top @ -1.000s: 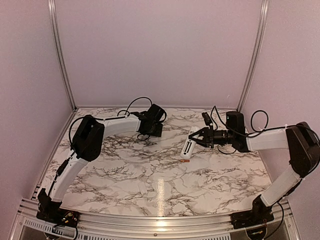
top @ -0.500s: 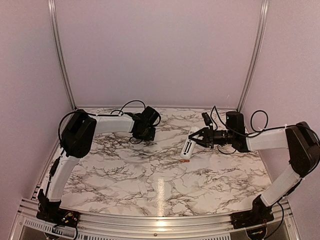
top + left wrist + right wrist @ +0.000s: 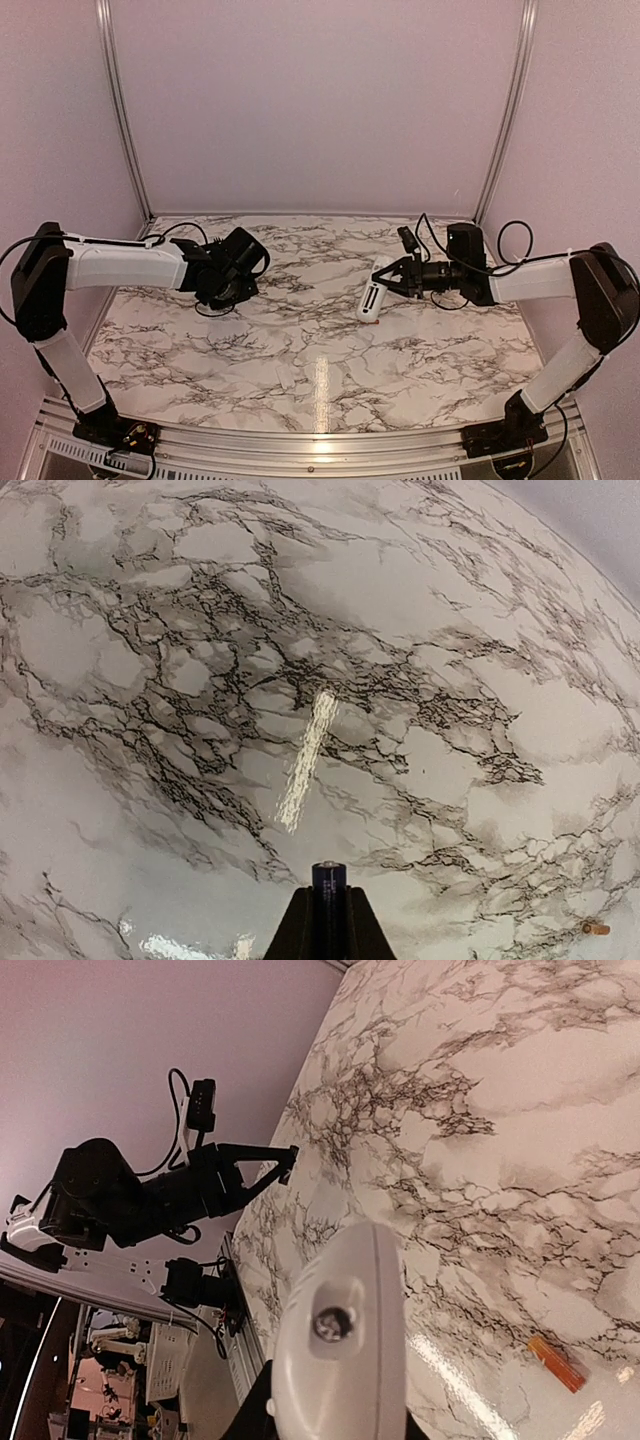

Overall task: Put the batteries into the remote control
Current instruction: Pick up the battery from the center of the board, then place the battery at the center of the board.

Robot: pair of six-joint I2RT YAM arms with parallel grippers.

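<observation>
We get bright, even overhead light with soft, faint shadows. The glossy counter [image 3: 200, 340] throws one long glare streak near its front edge in the top view, and another mid-frame in the left wrist view. Both wrist views bulge hard at the edges. The remote control [image 3: 345, 1350] up close is soft; the dark battery [image 3: 328, 872] is small and dim.

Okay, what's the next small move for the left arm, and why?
Probably carry the left end effector, shut on the slim dark cylindrical battery, rightward toward the white oblong plastic remote control that the right end effector holds tilted; they are far apart.
</observation>
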